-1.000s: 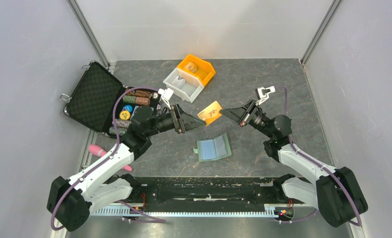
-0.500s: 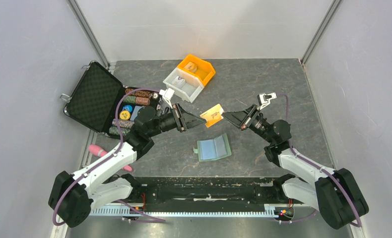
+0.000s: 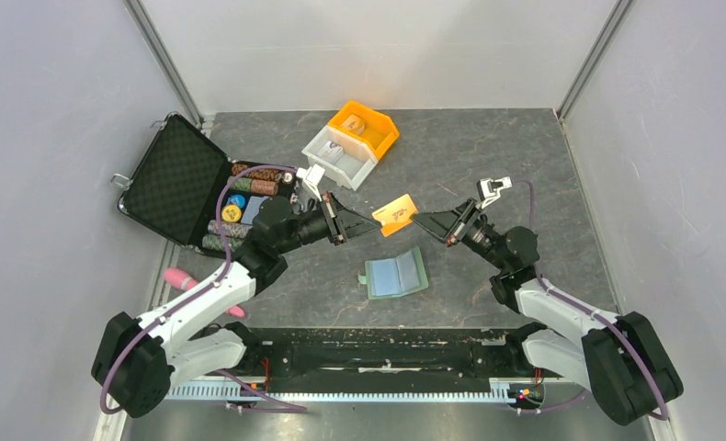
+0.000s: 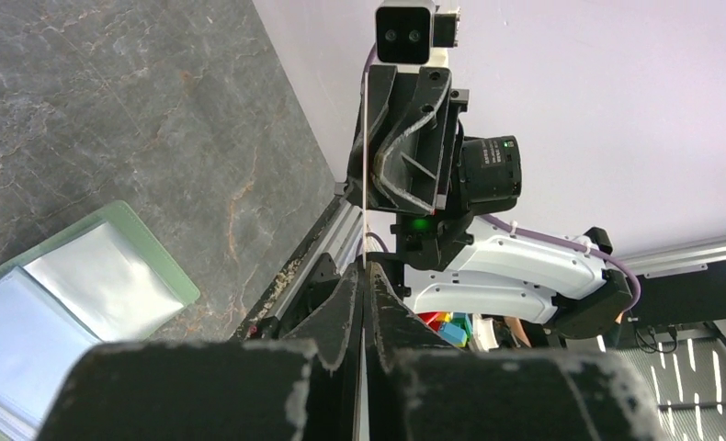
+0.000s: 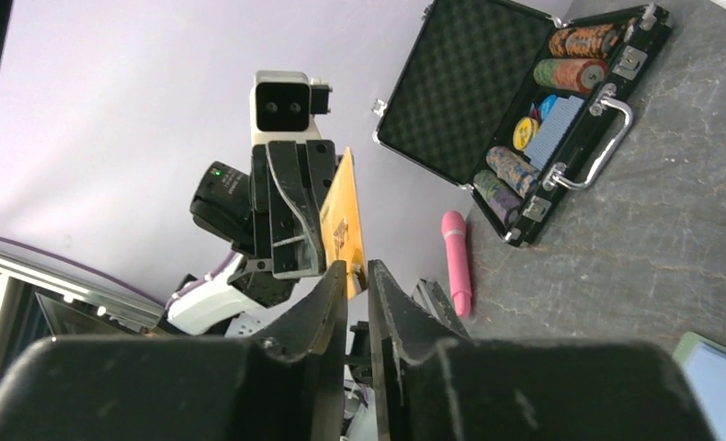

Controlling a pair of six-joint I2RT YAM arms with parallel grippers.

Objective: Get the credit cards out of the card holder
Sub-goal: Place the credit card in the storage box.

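Nearest to us, the card holder (image 3: 395, 274) lies open and flat on the dark, marbled stone-look table (image 3: 488, 147). It sits just at 6 o'clock of the two grippers, touched by neither. It is pale sage green, with two soft panels under glossy clear pockets that show bluish through the plastic. At 8 o'clock, by the left arm's elbow, lies a smooth pink rod-shaped thing (image 3: 180, 278).

Above the holder, lifted off the table, is the orange credit card (image 3: 396, 213), thin, stiff and rectangular. The left gripper (image 3: 374, 225) is clenched on its 9 o'clock edge. The right gripper (image 3: 421, 220) meets the card from 3 o'clock. In its wrist view we see its black fingers (image 5: 332, 285) parted by a slit wider than the card, whose edge sits in the gap, so that grip looks released.

Farther off at 10 o'clock a hard black case (image 3: 180, 179) stands open, its lid lined with dimpled foam. Rolls of round poker chips (image 3: 254, 179) fill the tray. At 12 o'clock sit a white plastic bin (image 3: 341, 156) and, touching it behind, an orange bin (image 3: 367, 126), both open-topped.
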